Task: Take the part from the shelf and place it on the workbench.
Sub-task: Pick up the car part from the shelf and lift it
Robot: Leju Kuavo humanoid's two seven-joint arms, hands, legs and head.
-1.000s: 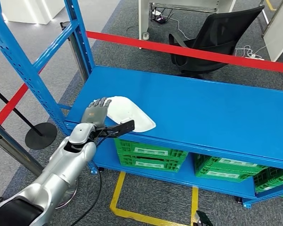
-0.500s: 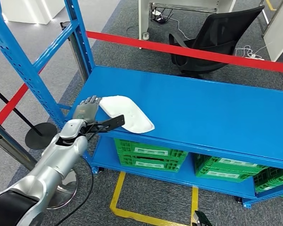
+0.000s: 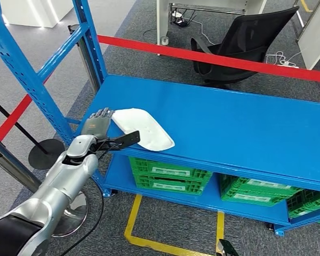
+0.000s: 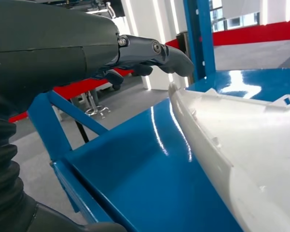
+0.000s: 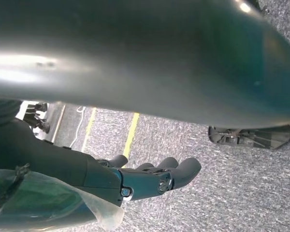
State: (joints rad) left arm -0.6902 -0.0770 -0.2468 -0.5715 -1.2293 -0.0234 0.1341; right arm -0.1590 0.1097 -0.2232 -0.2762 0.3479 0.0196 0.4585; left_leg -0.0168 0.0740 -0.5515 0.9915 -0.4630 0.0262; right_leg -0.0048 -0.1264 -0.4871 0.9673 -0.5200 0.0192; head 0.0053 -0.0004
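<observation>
Behind shelf (image 3: 215, 114): red tape barrier (image 3: 215, 57); black chair (image 3: 247, 40)

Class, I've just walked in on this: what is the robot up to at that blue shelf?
The robot's left hand is at the end of a white part that lies on the blue shelf. Its fingers are spread out beside and above the part's tip and hold nothing, so the part is not yet picked up. The right hand hangs over the grey carpet, fingers open and holding nothing. Green crates sit on the shelf level below.
</observation>
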